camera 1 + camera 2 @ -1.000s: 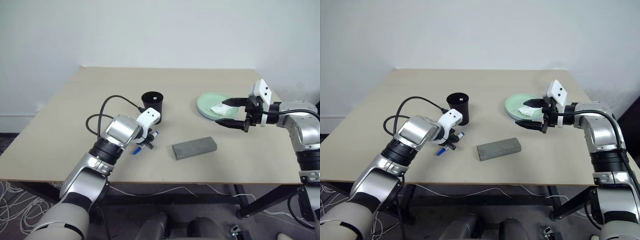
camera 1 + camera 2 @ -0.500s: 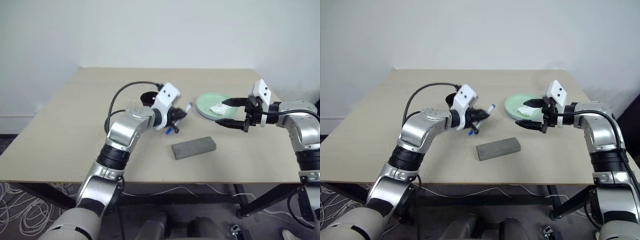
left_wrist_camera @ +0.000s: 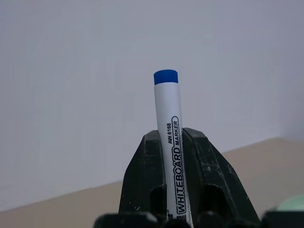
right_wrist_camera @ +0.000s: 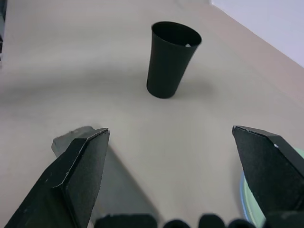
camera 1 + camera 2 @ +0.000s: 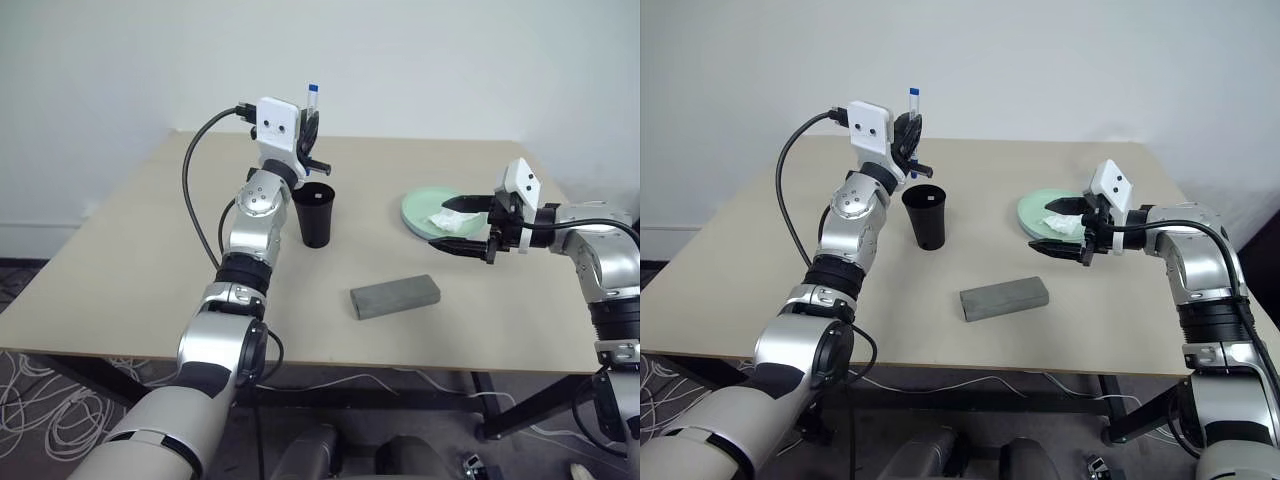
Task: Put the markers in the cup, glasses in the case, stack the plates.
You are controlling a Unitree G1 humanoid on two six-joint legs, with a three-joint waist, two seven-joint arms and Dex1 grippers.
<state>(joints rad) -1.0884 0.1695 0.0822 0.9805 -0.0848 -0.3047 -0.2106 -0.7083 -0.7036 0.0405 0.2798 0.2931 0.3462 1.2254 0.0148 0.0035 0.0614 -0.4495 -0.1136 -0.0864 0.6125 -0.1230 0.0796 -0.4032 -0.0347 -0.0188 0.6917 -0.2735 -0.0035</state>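
L gripper (image 5: 311,128): we see it clamped on blue-cap marker (image 3: 168,137), held upright above and just behind cup (image 5: 314,212).
R gripper (image 5: 468,227): jaws wide apart, nothing held, over green plate (image 5: 1032,209) w/ tissue (image 5: 1058,221).
Case (image 5: 395,297): flat on table (image 5: 130,250), flap looks shut, can't be sure.
Risk: marker sits off-centre of rim; if we let go w/o lining up, it hits the rim, tips cup or rolls off.
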